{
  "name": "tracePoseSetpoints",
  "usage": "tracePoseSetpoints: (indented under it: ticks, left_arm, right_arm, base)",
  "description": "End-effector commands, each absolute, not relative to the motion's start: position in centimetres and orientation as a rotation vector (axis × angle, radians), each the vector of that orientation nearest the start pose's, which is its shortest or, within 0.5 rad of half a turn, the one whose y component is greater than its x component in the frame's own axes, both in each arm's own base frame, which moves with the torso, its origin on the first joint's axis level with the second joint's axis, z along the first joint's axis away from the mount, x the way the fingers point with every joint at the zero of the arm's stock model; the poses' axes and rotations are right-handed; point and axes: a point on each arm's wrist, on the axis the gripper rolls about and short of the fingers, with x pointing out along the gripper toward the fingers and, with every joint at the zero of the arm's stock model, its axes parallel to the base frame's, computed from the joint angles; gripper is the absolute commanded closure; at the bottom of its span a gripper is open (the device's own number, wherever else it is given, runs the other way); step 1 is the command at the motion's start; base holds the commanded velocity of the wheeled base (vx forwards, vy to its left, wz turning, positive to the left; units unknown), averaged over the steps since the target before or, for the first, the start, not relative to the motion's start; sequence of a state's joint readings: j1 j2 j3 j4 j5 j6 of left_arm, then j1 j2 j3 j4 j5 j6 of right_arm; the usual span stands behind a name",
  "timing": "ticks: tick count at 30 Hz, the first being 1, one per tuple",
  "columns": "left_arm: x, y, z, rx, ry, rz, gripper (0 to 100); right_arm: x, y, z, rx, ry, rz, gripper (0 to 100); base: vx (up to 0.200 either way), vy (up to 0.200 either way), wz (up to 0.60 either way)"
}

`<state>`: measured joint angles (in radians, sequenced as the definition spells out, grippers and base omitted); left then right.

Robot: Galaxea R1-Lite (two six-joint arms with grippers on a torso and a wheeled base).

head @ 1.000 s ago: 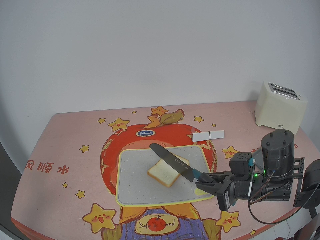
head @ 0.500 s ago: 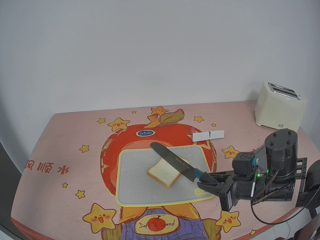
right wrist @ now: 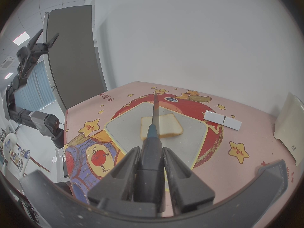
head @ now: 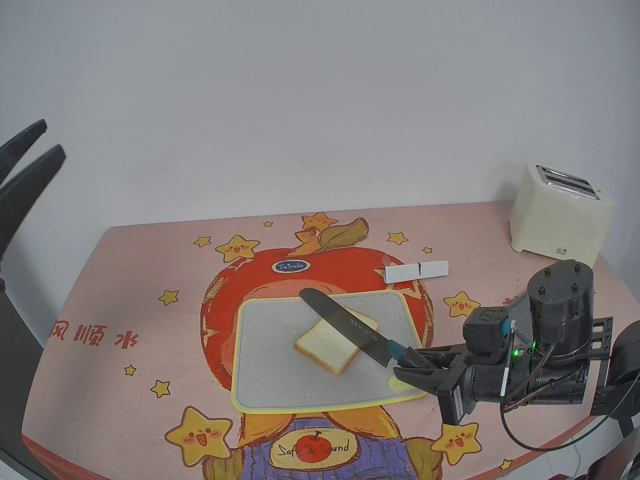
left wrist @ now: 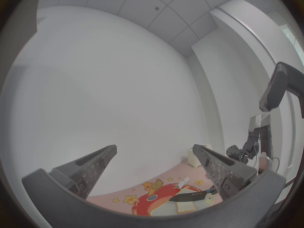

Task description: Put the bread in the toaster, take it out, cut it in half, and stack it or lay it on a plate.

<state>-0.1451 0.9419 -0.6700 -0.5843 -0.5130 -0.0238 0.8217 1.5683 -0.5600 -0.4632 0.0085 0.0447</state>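
A slice of white bread (head: 331,348) lies flat on the grey, yellow-rimmed cutting board (head: 267,368) in the middle of the table. My right gripper (head: 403,363) is at the board's right edge, shut on the teal-collared handle of a dark knife (head: 343,321). The blade runs diagonally across the slice's far right corner. In the right wrist view the knife (right wrist: 155,111) points straight over the bread (right wrist: 167,125). My left gripper (head: 48,139) is raised high off the table's left side, open and holding nothing, its fingers (left wrist: 91,165) spread wide.
The cream toaster (head: 560,216) stands at the table's back right corner, its slots holding nothing. A white paper strip (head: 416,271) lies just behind the board. The pink printed tablecloth (head: 133,288) is bare on the left.
The left gripper has risen into the head view at the left edge. The right arm has stayed still; the knife stays across the bread.
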Motion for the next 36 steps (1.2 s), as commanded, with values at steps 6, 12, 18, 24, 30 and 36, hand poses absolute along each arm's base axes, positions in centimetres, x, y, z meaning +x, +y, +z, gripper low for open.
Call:
tracePoseSetpoints:
  ticks: [6,12,18,24,30,36]
  left_arm:
    - [16.5,-3.7,28.2,0.057,-0.240,-0.689,0]
    - [19.5,-5.1,27.1,0.047,-0.233,-0.735,0]
    - [21.1,-10.7,25.2,-0.015,-0.182,-0.813,0]
    - [22.7,-13.2,25.4,-0.031,-0.227,-0.818,0]
    - [23.5,-14.1,25.3,-0.027,-0.140,-0.799,0]
    - [24.2,-14.8,23.8,-0.016,-0.029,-0.790,0]
  right_arm:
    - [16.5,17.9,13.7,-0.191,0.538,0.802,100]
    - [16.5,17.9,13.7,-0.191,0.540,0.802,100]
    - [16.6,18.1,13.4,-0.196,0.551,0.800,100]
    - [16.6,18.0,13.5,-0.196,0.546,0.801,100]
    - [16.3,18.0,13.3,-0.212,0.548,0.814,100]
    - [16.2,18.0,13.3,-0.214,0.548,0.811,100]
  base:
    - [0.000,0.000,0.00]
    - [0.000,0.000,0.00]
    - [0.000,0.000,0.00]
    - [0.000,0.000,0.00]
    - [0.000,0.000,0.00]
    - [0.000,0.000,0.00]
